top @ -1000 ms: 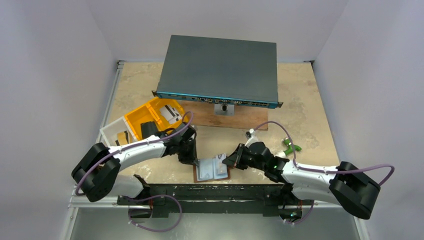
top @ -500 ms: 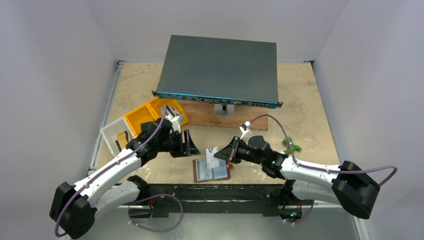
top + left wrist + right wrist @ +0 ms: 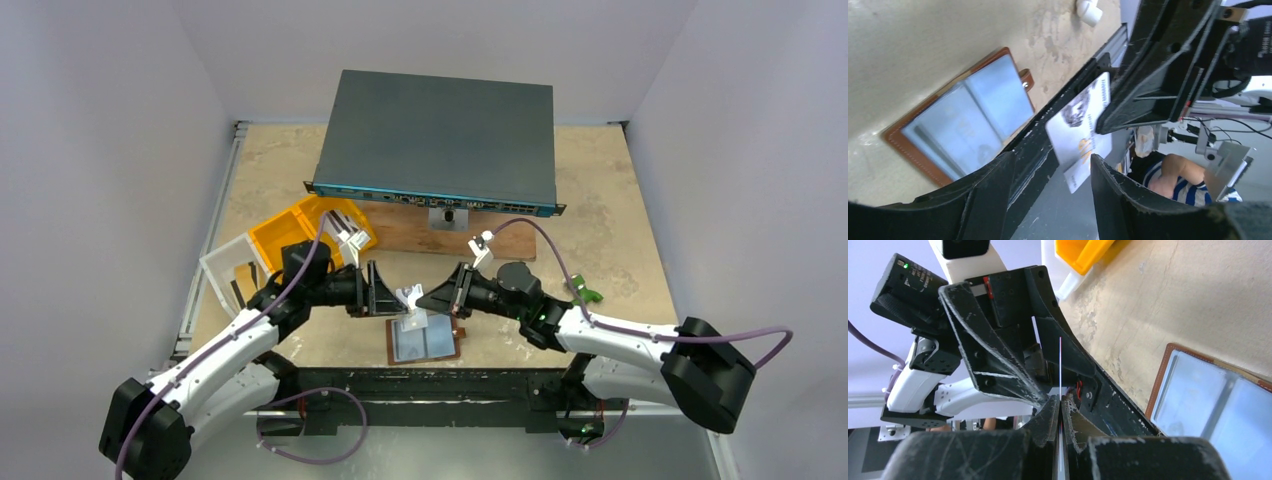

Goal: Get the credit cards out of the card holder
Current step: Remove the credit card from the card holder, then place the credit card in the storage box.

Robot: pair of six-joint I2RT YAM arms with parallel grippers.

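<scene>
My right hand (image 3: 424, 298) pinches one credit card (image 3: 411, 298). My left hand (image 3: 390, 293) gapes at its 9 o'clock, and one card holder (image 3: 425, 342) lies open at 6 o'clock.

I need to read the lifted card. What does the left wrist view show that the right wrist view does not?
Left wrist only: the printed face of the credit card and the strap tab of the card holder. Right wrist only: the yellow tray, and the card edge-on, a thin line rising from the right gripper. Both: that gripper pinching the card, the open left gripper, the opened card holder on the table.
</scene>
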